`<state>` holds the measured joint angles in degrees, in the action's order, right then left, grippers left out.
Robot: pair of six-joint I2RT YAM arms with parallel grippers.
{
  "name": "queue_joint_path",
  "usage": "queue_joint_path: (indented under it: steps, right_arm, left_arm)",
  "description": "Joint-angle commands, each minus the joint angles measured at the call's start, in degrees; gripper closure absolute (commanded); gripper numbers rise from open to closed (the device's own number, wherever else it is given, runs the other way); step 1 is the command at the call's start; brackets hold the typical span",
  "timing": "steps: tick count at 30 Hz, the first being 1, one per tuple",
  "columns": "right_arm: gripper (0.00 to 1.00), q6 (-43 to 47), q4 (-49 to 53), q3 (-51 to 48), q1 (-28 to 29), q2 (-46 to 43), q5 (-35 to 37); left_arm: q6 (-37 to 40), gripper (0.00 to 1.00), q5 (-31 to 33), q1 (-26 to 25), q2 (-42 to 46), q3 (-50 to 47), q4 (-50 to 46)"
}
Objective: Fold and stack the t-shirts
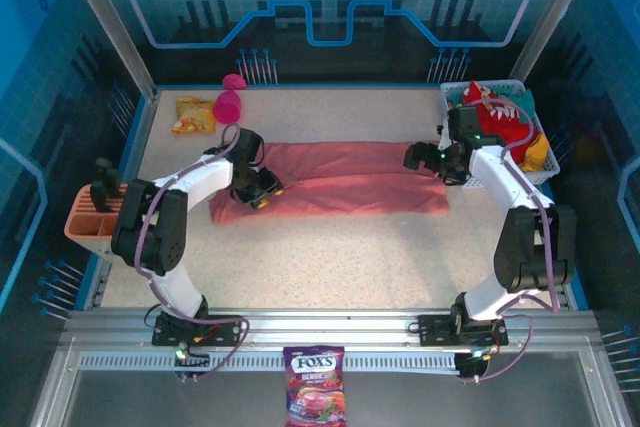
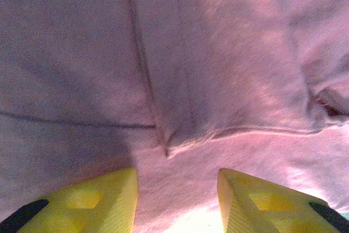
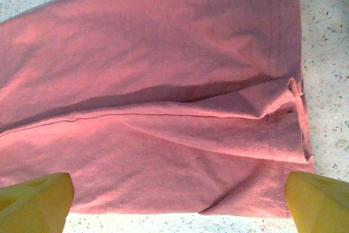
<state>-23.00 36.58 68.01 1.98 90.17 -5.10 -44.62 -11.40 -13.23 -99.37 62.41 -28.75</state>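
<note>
Your left gripper point(image 2: 177, 192) and right gripper point(image 3: 177, 203) hang spread-fingered over the salmon-pink t-shirt point(image 1: 340, 182), a long strip mid-table; the red t-shirt point(image 1: 497, 112) sits in the far-right basket point(image 1: 455, 87).

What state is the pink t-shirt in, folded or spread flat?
Folded into a long strip: the pink t-shirt shows overlapping layers, doubled over at its end.

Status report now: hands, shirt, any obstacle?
Left hand, right hand open, over pink shirt ends. Shirt flat, folded long. Red shirt sits in basket.
</note>
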Motion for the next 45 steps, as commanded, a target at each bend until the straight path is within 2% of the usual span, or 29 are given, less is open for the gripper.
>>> queue_joint_path:
  steps: [1, 10, 21, 34, 38, 42, 45]
  right_arm:
    - [0.00, 0.6, 1.3, -1.0, 0.8, -1.8, -0.3]
    - [0.00, 0.8, 1.9, -1.2, 0.7, -1.9, 0.3]
    - [0.00, 0.3, 1.4, -1.0, 0.4, -1.7, -0.7]
    - [0.00, 0.8, 2.2, -1.0, -0.3, -2.3, -0.3]
    - [0.00, 0.8, 2.3, -0.9, -0.6, -2.4, -0.3]
    - [0.00, 0.8, 2.5, -0.6, -0.8, -2.5, -0.4]
    - [0.00, 0.8, 2.5, -0.6, -0.8, -2.5, -0.5]
  left_arm:
    - [-1.9, 0.56, 0.9, 0.1, -0.5, -0.4, 4.3]
    - [-4.5, 0.57, -0.1, 0.1, -3.0, -1.2, 8.4]
    - [-3.8, 0.56, 2.5, 0.1, 2.1, -4.0, 5.6]
    - [-5.8, 0.58, 0.3, 0.1, -2.3, -4.5, 11.1]
    - [-6.1, 0.65, 0.4, 0.1, -3.0, -4.3, 11.8]
    - [-6.2, 0.89, 0.5, 0.1, -3.2, -3.4, 11.7]
    - [-5.1, 0.98, 1.5, 0.1, -3.2, -0.8, 9.3]
